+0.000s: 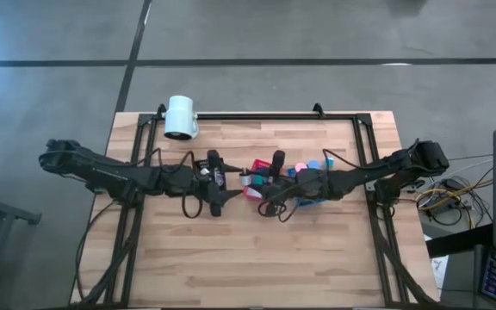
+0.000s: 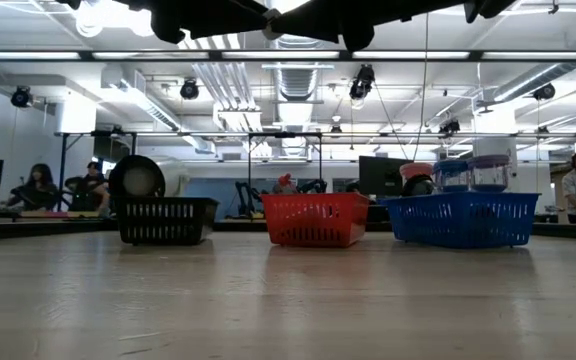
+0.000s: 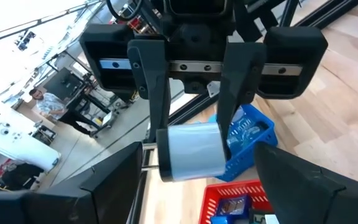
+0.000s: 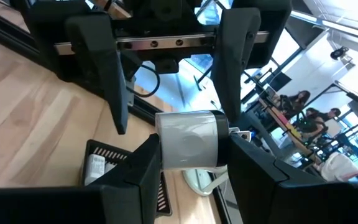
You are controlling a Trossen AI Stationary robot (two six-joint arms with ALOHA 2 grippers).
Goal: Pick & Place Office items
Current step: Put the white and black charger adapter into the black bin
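Note:
A short white round piece [image 4: 188, 144] with a dark band at one end hangs above the middle of the table, between my two grippers. My right gripper [image 4: 192, 152] comes in from the table's right and is shut on it. My left gripper [image 3: 197, 158] faces it from the table's left and stands open. Its fingers [image 4: 110, 87] are spread on either side of the piece, and I see no touch. In the high view the piece [image 1: 244, 179] shows between the left gripper [image 1: 224, 179] and the right gripper [image 1: 262, 182]. Below stand the black tray [image 4: 104, 163], red tray [image 3: 235, 198] and blue tray [image 3: 248, 138], all three with small items inside. My right gripper pinches the white round piece between its two fingers [image 4: 143, 171], on two opposite sides [image 4: 164, 149]. The fingers come level from the table's right. The piece is lifted clear, above the trays.
A big white cylinder [image 1: 180, 116] stands at the far left on the black frame rail [image 1: 257, 115]. The black, red and blue trays stand in a row across the table's middle [image 2: 313, 218]. Bare wood [image 1: 248, 258] lies along the near side. People sit in the room beyond [image 2: 38, 185].

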